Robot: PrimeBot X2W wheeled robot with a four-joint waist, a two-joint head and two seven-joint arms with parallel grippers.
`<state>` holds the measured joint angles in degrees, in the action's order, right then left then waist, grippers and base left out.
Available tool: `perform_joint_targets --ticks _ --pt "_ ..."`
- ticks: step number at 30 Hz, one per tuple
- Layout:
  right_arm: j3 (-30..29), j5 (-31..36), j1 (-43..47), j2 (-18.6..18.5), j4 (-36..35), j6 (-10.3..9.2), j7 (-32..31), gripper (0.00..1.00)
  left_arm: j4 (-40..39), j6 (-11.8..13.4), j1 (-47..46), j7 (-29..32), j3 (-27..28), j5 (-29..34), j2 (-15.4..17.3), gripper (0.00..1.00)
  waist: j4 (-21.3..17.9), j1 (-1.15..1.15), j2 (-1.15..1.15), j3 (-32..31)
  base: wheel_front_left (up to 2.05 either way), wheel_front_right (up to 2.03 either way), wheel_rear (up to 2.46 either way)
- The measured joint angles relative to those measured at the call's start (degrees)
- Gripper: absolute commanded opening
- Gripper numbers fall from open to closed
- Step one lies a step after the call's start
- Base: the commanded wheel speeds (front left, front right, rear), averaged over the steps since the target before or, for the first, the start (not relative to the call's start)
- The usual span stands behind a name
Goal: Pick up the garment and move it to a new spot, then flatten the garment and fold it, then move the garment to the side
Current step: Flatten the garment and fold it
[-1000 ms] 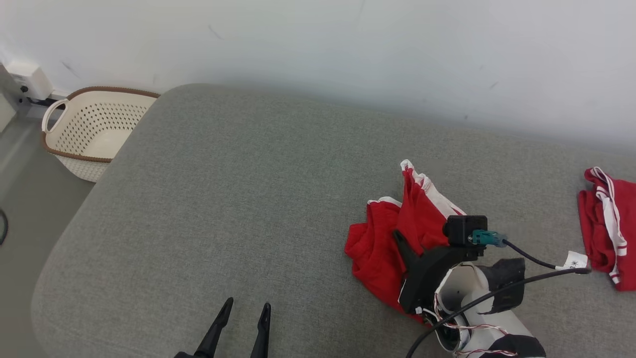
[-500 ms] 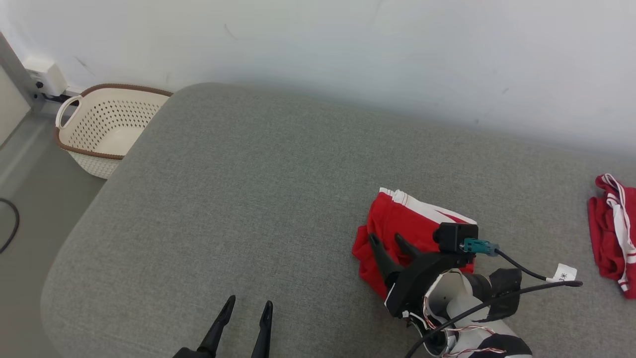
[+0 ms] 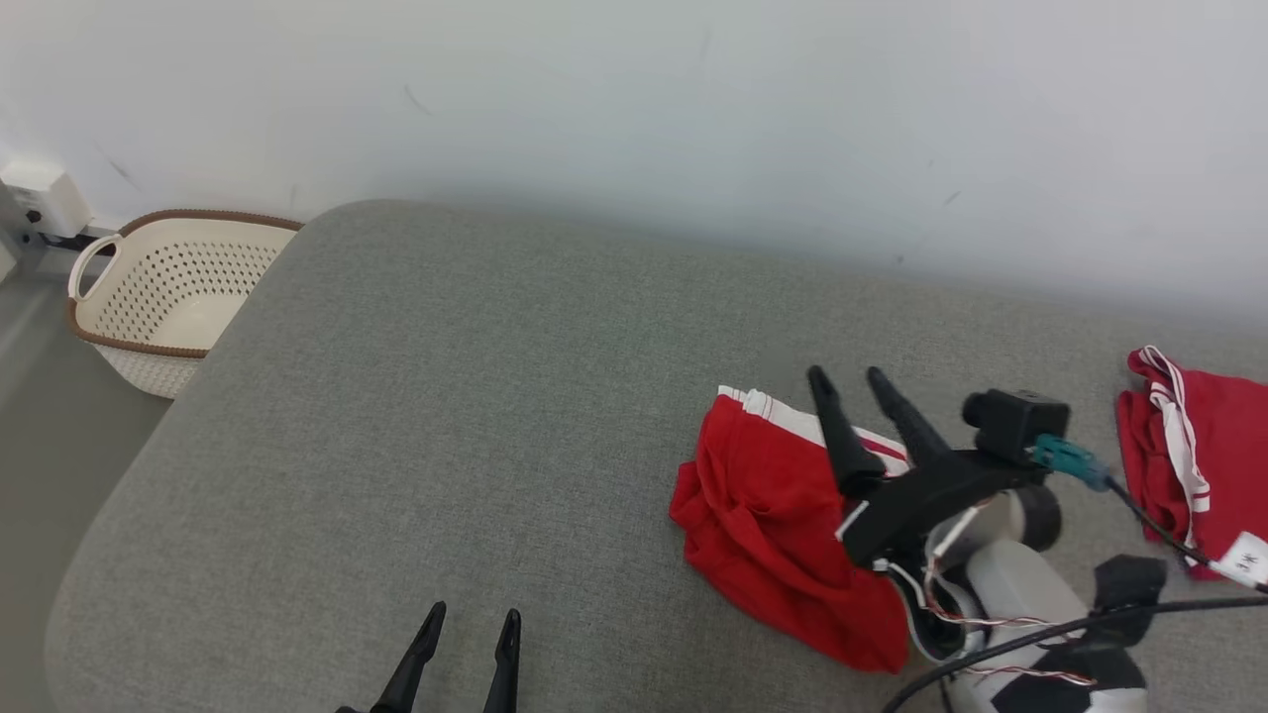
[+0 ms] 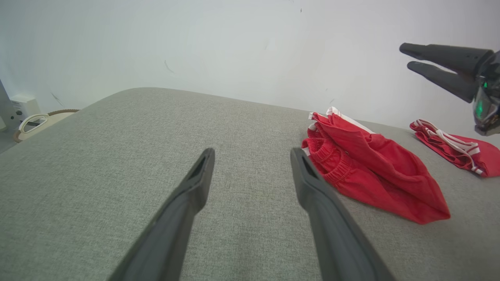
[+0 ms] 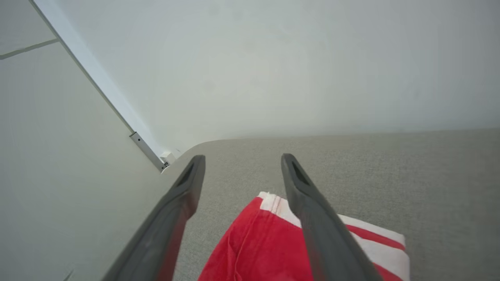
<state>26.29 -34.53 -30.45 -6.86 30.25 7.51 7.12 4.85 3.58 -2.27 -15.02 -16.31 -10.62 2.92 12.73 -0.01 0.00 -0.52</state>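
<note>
Left tool (image 3: 474,612): nearest the robot, low over the bare front of the table, fingers spread apart with nothing between them.
Right tool (image 3: 845,374): fingers apart and empty; seen from the head it lies over the garment's far edge, but the left wrist view shows it up in the air, clear of the cloth (fingertips against the wall).
Wrist camera (image 3: 1015,421): black block on the right arm, a teal plug and dark cable running off to the right.
Garment (image 3: 763,505): red shorts with a white striped band, lying loosely bunched on the right half of the table, just left of the right arm; the elastic waistband faces the left tool.
Table (image 3: 446,396): grey fabric-covered top with rounded corners, its far side against the wall.
Second red garment (image 3: 1209,436): same red with white stripes, folded near the table's right edge, well apart from the first.
Basket (image 3: 149,366): cream, perforated, brown rim, on the floor off the table's far left corner.
Wall (image 3: 634,99): plain white, a few faint marks.
</note>
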Motion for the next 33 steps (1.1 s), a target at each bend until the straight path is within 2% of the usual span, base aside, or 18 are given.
perform_joint_targets --ticks 8,13,14,15,16,21,33 --pt "-9.6 5.0 5.9 -6.2 -3.4 -0.01 -0.4 1.00 -0.9 0.0 1.2 0.0 1.3 0.2 0.1 1.00 -1.2 0.00 0.00 -0.7 0.00 0.00 0.00" --pt "-12.6 8.0 8.8 -7.0 -4.3 -0.01 -1.3 1.00 -1.2 -0.2 1.5 0.0 1.9 0.3 0.1 1.00 -1.5 0.00 0.00 -0.5 0.00 0.00 0.00" --pt "-12.8 8.5 9.1 -7.0 -4.2 -0.01 -1.6 0.46 -1.2 -0.3 1.5 0.0 2.0 0.4 0.1 1.00 -1.6 0.00 0.00 -0.5 0.00 0.00 0.00" --pt "-12.8 9.2 9.3 -7.1 -4.1 -0.01 -1.6 0.15 -1.2 -0.3 1.6 0.0 2.1 0.4 0.1 1.00 -1.6 0.00 0.00 -0.4 0.00 0.00 0.00" --pt "-12.7 10.2 9.4 -7.2 -3.8 -0.01 -1.8 0.00 -1.3 -0.3 1.7 0.0 2.1 0.5 0.1 1.00 -1.6 0.00 0.00 -0.3 0.00 0.00 0.00" --pt "-10.7 11.9 9.8 -7.0 -0.6 -0.01 -1.5 0.00 -1.5 -0.5 1.7 0.0 2.0 0.7 0.1 1.00 -1.1 0.00 0.00 0.4 0.00 0.00 0.00" --pt "-2.5 10.7 4.6 -6.8 13.6 -0.01 4.2 0.00 -1.4 -1.2 -0.2 0.0 1.8 2.0 0.3 1.00 1.6 0.01 0.00 2.4 0.00 0.00 0.00"
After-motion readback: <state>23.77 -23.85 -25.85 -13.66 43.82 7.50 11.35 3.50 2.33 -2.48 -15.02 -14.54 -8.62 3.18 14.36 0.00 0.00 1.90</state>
